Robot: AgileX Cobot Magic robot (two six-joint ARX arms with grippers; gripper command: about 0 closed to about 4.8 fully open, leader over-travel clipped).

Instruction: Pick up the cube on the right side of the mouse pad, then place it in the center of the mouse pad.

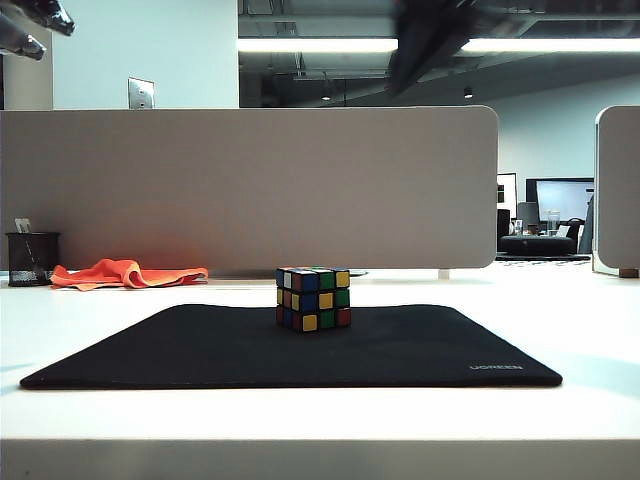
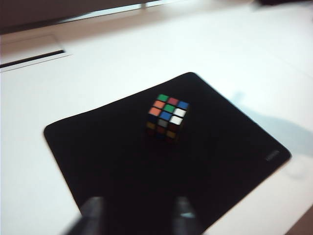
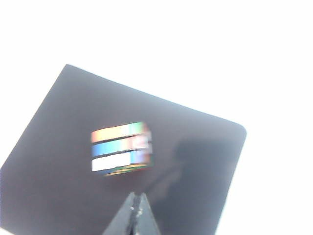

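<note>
The cube (image 1: 313, 298), black-framed with mixed coloured stickers, stands on the black mouse pad (image 1: 180, 350) around its middle, toward the far edge. In the left wrist view the cube (image 2: 167, 116) sits on the mouse pad (image 2: 112, 161) well ahead of my left gripper (image 2: 138, 211), which hangs open and empty above the pad's near part. Its dark fingers (image 1: 30, 14) show high in the exterior view's upper left corner. My right gripper (image 3: 136, 200) is shut on nothing, above the pad (image 3: 54, 147) and short of the blurred cube (image 3: 121, 148). The right arm (image 1: 425, 45) is a dark blur overhead.
A grey partition (image 1: 250, 190) runs behind the white table. An orange cloth (image 1: 125, 273) and a black mesh pen cup (image 1: 31, 258) lie at the back left. A second partition (image 1: 618, 190) stands at the far right. A cable slot (image 2: 32, 58) cuts the desk beyond the pad.
</note>
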